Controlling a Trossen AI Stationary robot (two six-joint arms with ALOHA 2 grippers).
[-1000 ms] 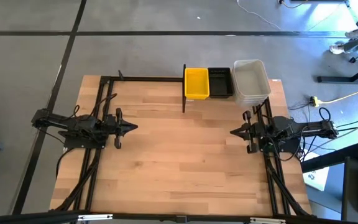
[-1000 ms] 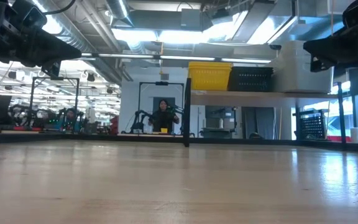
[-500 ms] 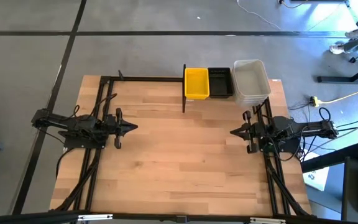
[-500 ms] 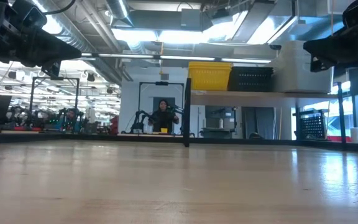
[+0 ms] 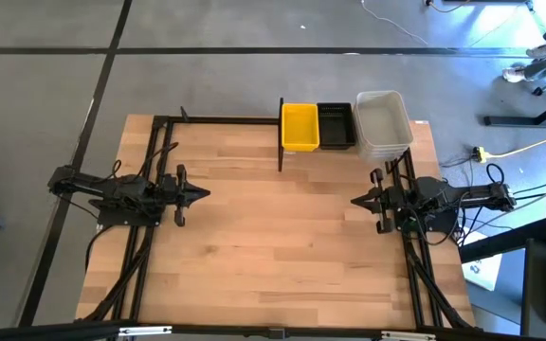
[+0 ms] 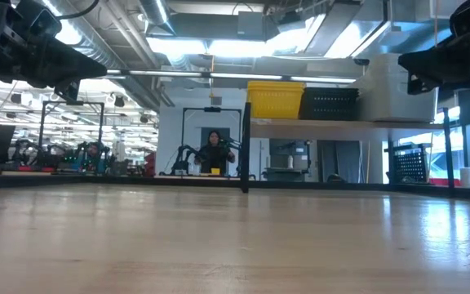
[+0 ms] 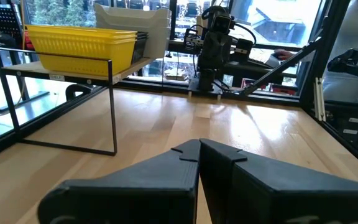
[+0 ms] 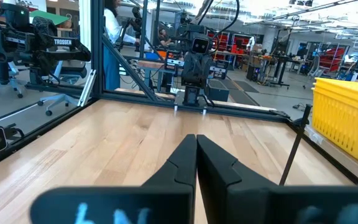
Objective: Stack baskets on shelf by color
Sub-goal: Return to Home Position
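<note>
Both arms are held well above the surface, apart from everything on it. The left arm sits by the left edge, about halfway along it, pointing inward. The right arm sits by the right edge, facing it across the bare wood. Seen from each wrist, the jaws are pressed together with nothing between them, left and right alike.

The shelf stands along the back edge of the surface, running from about the middle to the back right corner, its plank raised on thin black posts. On it the baskets sit in three piles, side by side in a row. The yellow pile is at the end nearest the middle, right beside a post. The black pile touches it on the right. The whitish pile is at the corner end, wider than the other two and rising higher than them in the low view. I cannot count the baskets in each pile.

Beyond the back edge, out in the room, a person in dark clothes stands among other rigs.
</note>
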